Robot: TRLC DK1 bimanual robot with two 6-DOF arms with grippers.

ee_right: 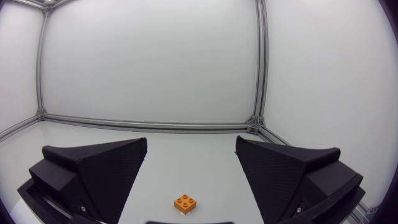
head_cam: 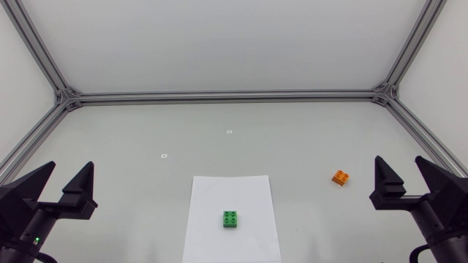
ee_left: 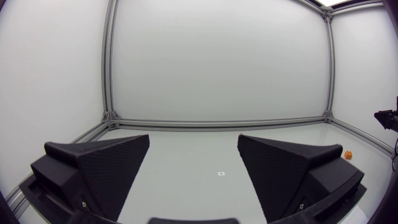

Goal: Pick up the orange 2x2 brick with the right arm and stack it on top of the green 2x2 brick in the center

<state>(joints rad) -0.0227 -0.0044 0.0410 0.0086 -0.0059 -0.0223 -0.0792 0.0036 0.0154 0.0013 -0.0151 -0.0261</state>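
The orange 2x2 brick (head_cam: 340,177) lies on the bare table at the right; in the right wrist view the orange brick (ee_right: 186,203) sits just ahead of my right gripper (ee_right: 191,155), in line with the gap between its open fingers. The green 2x2 brick (head_cam: 231,218) rests on a white sheet of paper (head_cam: 230,193) at the front centre. My right gripper (head_cam: 407,174) stands open near the right edge, a short way right of the orange brick. At the left edge my left gripper (head_cam: 67,180) is open and holds nothing; far to the right of it the orange brick (ee_left: 349,154) shows small.
An aluminium frame rail (head_cam: 227,96) runs along the table's back edge and down both sides. Two small white markers (head_cam: 229,131) (head_cam: 164,155) lie on the table behind the paper.
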